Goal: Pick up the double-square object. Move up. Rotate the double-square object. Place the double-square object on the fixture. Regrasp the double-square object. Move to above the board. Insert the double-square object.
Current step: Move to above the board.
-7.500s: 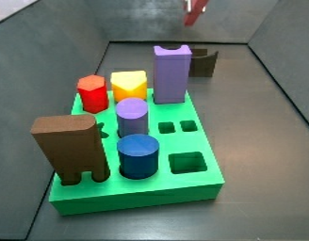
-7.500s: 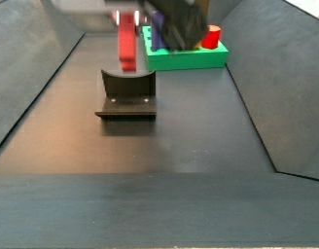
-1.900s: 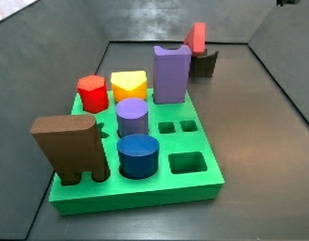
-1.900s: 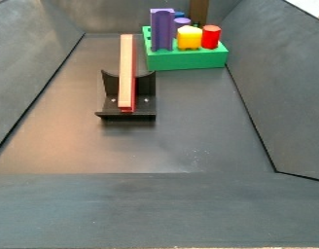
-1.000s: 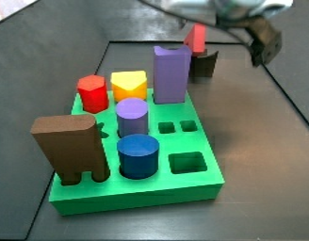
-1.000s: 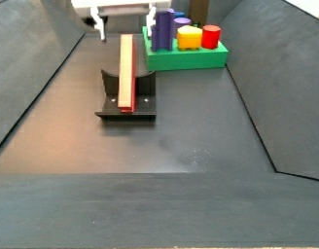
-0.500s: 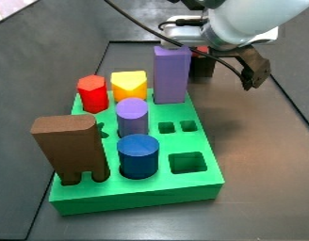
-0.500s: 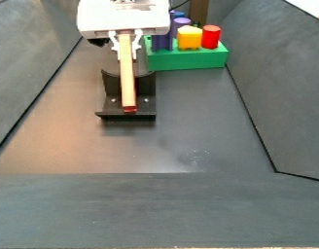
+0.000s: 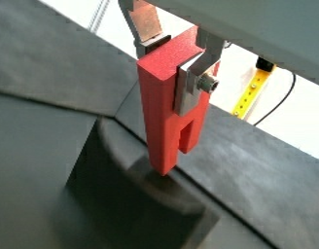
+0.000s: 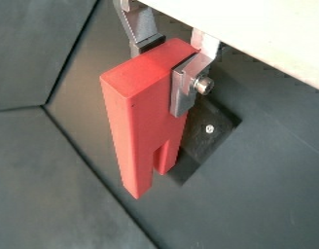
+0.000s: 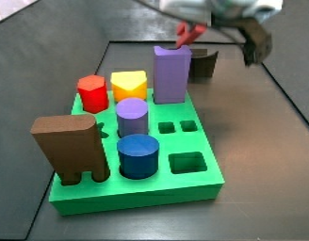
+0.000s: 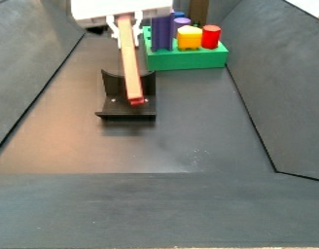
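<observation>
My gripper [image 12: 121,17] is shut on the double-square object [image 12: 128,63], a flat salmon-red block. Both wrist views show the silver fingers [image 9: 194,83] clamped on its upper end, with the gripper [image 10: 166,66] closed across the block [image 10: 129,126]. The notched end [image 9: 175,136] points down, just over the dark fixture [image 9: 117,185]. In a side view the block leans, its lower end over the fixture [image 12: 124,107]. In another side view the block [image 11: 185,36] shows red beside the fixture [image 11: 205,62], under the blurred arm. The green board [image 11: 183,188] lies nearer that camera.
On the board stand a tall purple block [image 11: 171,73], a yellow block [image 11: 129,86], a red hexagonal peg [image 11: 91,92], a purple cylinder [image 11: 132,118], a blue cylinder [image 11: 138,155] and a big brown notched block [image 11: 69,146]. Grey sloping walls [image 12: 46,88] enclose the floor.
The block stood alone on the fixture; the gripper came down and closed on it. Since half a second ago the gripper has risen slightly and the block now leans.
</observation>
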You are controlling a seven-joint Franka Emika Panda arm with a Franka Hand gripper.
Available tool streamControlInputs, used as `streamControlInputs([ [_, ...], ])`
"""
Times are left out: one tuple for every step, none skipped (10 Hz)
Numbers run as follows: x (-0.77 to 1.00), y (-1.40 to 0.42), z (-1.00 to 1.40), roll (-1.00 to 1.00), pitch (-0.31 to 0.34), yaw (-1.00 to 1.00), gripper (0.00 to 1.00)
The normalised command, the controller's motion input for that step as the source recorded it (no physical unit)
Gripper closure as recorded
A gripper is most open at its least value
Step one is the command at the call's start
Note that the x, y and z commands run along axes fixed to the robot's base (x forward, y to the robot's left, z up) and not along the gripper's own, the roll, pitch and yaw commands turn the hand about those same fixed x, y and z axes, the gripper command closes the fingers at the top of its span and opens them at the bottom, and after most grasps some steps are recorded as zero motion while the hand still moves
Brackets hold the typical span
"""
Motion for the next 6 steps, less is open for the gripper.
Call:
streamControlInputs([
  [-0.12, 0.19, 1.00, -0.10, 0.072, 0.18, 1.00],
  [-0.11, 0.18, 1.00, -0.07, 0.038, 0.17, 1.00],
  [-0.11, 0.17, 1.00, -0.05, -0.012, 0.14, 1.00],
  [-0.11, 0.16, 1.00, -0.04, -0.047, 0.11, 1.00],
  [-0.11, 0.15, 1.00, -0.05, -0.072, 0.08, 1.00],
  [-0.11, 0.14, 1.00, -0.04, -0.079, 0.04, 1.00],
])
